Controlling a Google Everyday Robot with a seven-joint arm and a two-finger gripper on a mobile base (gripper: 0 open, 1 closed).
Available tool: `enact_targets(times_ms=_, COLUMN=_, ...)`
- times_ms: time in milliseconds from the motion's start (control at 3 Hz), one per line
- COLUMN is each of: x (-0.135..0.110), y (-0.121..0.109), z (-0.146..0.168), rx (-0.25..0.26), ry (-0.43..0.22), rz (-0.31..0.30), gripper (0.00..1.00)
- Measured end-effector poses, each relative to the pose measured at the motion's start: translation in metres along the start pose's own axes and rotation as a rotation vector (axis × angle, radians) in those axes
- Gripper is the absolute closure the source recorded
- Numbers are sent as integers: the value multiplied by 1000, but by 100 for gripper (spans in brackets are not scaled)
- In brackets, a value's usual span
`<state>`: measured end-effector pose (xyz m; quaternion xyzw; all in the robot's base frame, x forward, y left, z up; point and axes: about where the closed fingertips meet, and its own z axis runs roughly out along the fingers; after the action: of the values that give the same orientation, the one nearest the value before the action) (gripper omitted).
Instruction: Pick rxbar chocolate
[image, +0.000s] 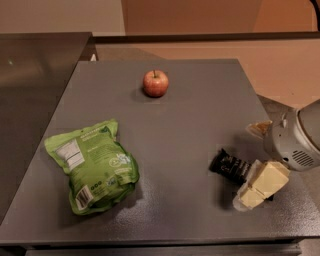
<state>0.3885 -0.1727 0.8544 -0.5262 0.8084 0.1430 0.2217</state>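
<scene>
The rxbar chocolate (229, 165) is a small black wrapper with white lettering. It lies flat on the grey table (200, 110) at the right front. My gripper (256, 157) comes in from the right edge, low over the table. Its fingers are open. The near cream finger (262, 184) covers the bar's right end. The far finger (259, 128) is behind the bar. The bar lies between the two fingers, and its left end shows.
A green crinkled snack bag (92, 165) lies at the left front. A red apple (155, 83) stands at the back middle. A metal counter (35, 75) adjoins the table on the left. The table's right edge runs close to the gripper body.
</scene>
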Motion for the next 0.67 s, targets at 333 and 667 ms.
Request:
enact_targets(times_ms=333, x=6, y=-5, z=1, rx=28, ry=8, rz=8, gripper=0)
enact_targets(times_ms=667, x=13, y=-10, z=1, rx=48, ry=19, rz=19, gripper=0)
